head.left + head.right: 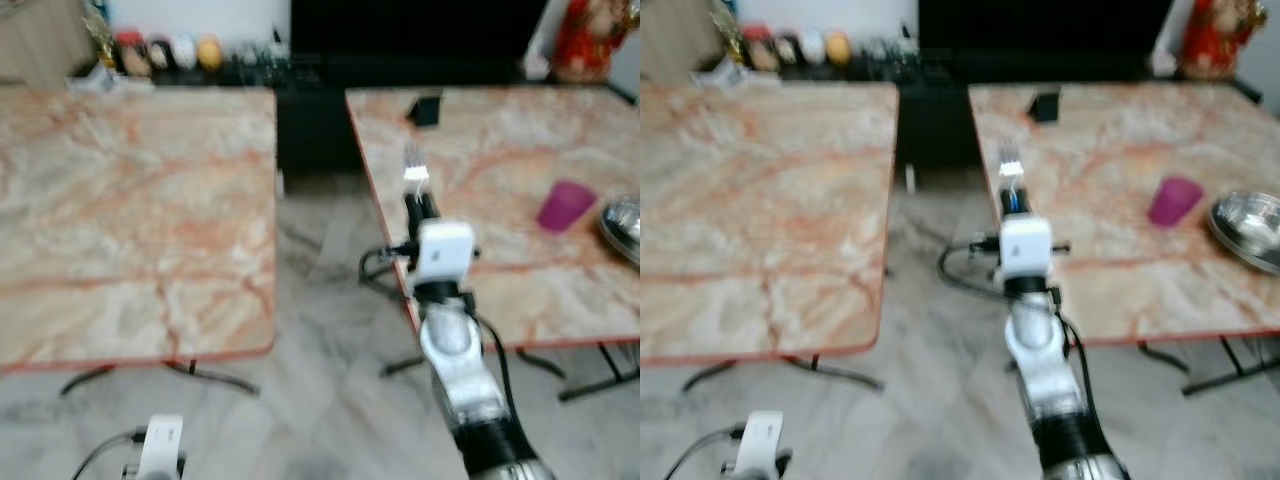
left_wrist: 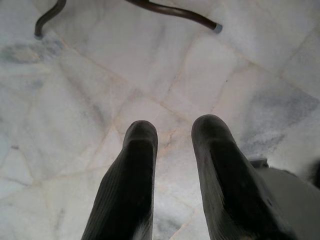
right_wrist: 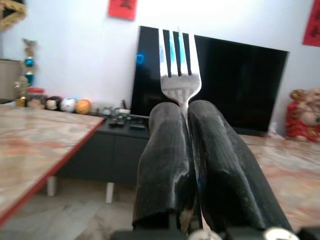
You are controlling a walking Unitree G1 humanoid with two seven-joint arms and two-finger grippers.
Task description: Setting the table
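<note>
Right gripper (image 3: 186, 112) is clamped on a fork (image 3: 178, 67), both fingers pressed against the handle with the tines sticking out past the tips; the wrist view makes the grip plain and also takes in a black television (image 3: 235, 85) and a red figurine (image 3: 303, 114) behind, while the head views show the same fork (image 1: 414, 163) only as a small pale blur. From the head, two marble-topped tables stand side by side with a strip of floor between: the left table (image 1: 130, 210) and the right table (image 1: 500, 180). The right arm (image 1: 450, 330) reaches forward and up over the near edge of the right table. One purple cup (image 1: 565, 206) sits there, near one steel bowl (image 1: 1250, 228). Left gripper (image 2: 172, 150) hangs low, fingers apart, over pale marble floor (image 2: 100, 80).
</note>
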